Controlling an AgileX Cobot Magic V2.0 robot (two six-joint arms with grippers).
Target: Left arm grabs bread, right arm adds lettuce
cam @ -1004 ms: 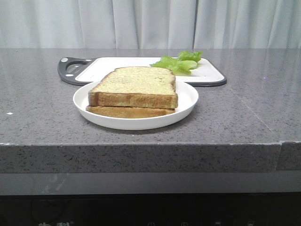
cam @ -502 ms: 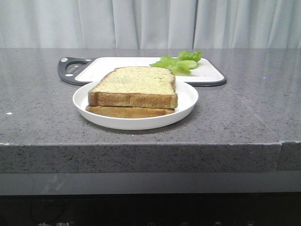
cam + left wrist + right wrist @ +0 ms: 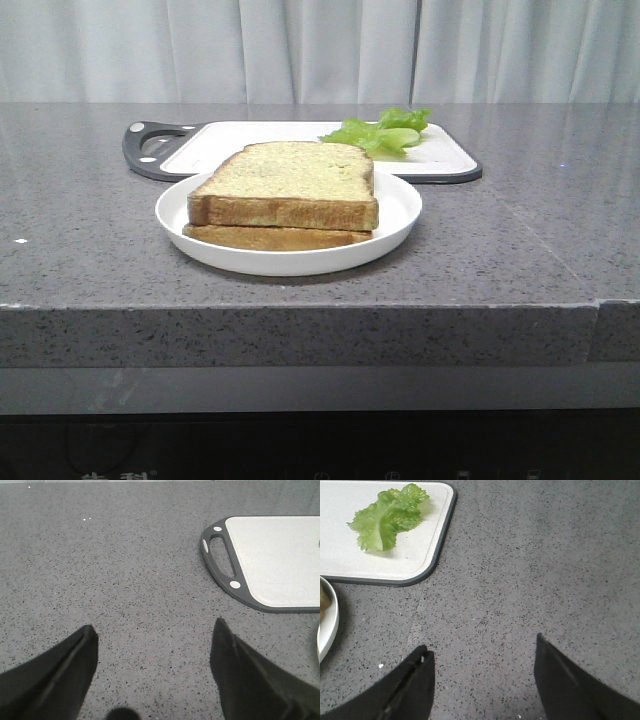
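Right now nothing has been touched: the bread [image 3: 285,183], the thicker slice with the pale speckled face, lies on top of a thinner slice [image 3: 272,237] on the white plate [image 3: 400,215] at the centre of the front view, and the lettuce [image 3: 380,131] lies on the white cutting board [image 3: 250,140] just behind the plate, toward the upper right of centre. Neither arm shows in the front view. From its wrist camera, the left gripper [image 3: 154,645] hangs over bare grey counter [image 3: 125,580] with its fingers spread wide and nothing between them, the board's handle at the upper right of that frame. The right gripper [image 3: 482,667] is likewise spread and empty, with the lettuce at the upper left of its frame and the plate rim at the left edge. To do the first step well, I'd say the left arm should come in from the side and close on the crust of the top slice only, pinching lightly so the soft bread doesn't crush, and lifting straight so the lower slice isn't dragged along.
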